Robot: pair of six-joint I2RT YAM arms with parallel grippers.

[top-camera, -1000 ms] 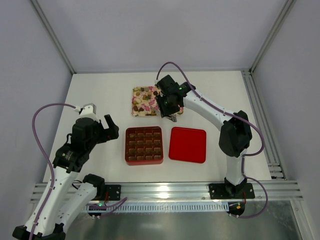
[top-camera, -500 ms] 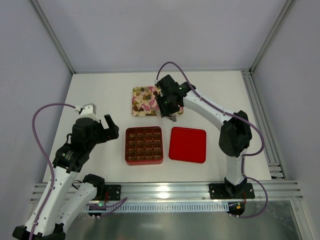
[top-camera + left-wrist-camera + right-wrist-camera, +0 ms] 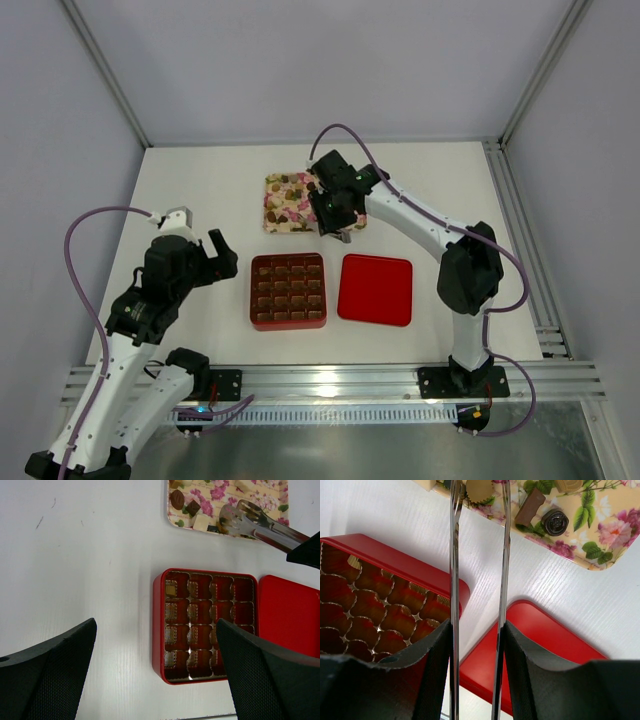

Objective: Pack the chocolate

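Setting: a robotics laboratory test cell, not a home, shop or kitchen. Evidence: a plain white matt table top [image 3: 200, 190] is enclosed behind and on both sides by blank pale grey wall panels [image 3: 330, 60] set in silver aluminium frame posts [image 3: 105, 72]. Along the table's near edge runs a slotted silver aluminium rail [image 3: 340, 378]. Bolted to that rail are a white-and-black jointed left robot arm [image 3: 165, 280] and its matching right robot arm [image 3: 410, 215].

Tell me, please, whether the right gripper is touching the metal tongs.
Touching. In the right wrist view, the right gripper clamps both arms of the metal tongs between its fingers.
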